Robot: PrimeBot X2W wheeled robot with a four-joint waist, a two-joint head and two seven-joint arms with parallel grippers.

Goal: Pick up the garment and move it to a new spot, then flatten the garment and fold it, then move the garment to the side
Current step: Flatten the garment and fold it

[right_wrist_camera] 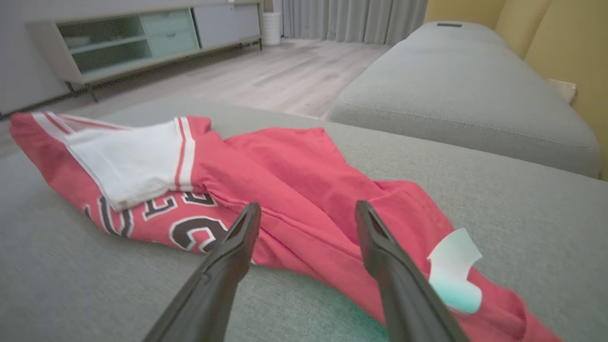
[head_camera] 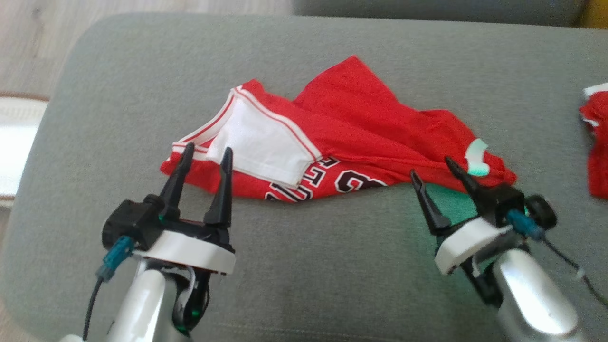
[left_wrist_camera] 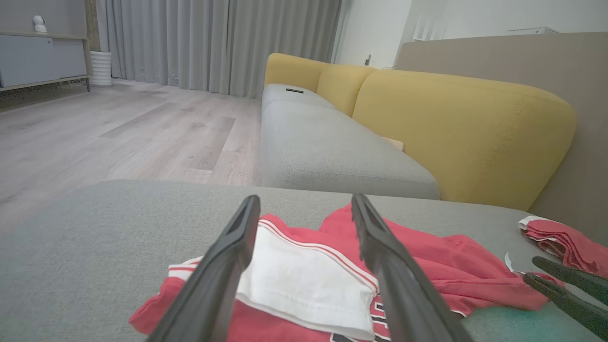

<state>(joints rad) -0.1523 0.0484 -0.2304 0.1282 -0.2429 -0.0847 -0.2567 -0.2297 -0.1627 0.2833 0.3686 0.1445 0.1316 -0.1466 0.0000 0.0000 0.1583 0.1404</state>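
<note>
The red garment [head_camera: 361,128] lies crumpled on the grey cushion [head_camera: 304,266], with a white panel folded over its left part. The left gripper [head_camera: 207,153], fingers apart, is at the garment's left edge. The right gripper [head_camera: 431,167], fingers apart, is at its right end. Neither holds cloth.

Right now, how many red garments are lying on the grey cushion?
2. A crumpled red-and-white jersey lies centrally; a second red garment with white trim sits at the grey cushion's right edge, partly cut off. Others may be out of view.
</note>
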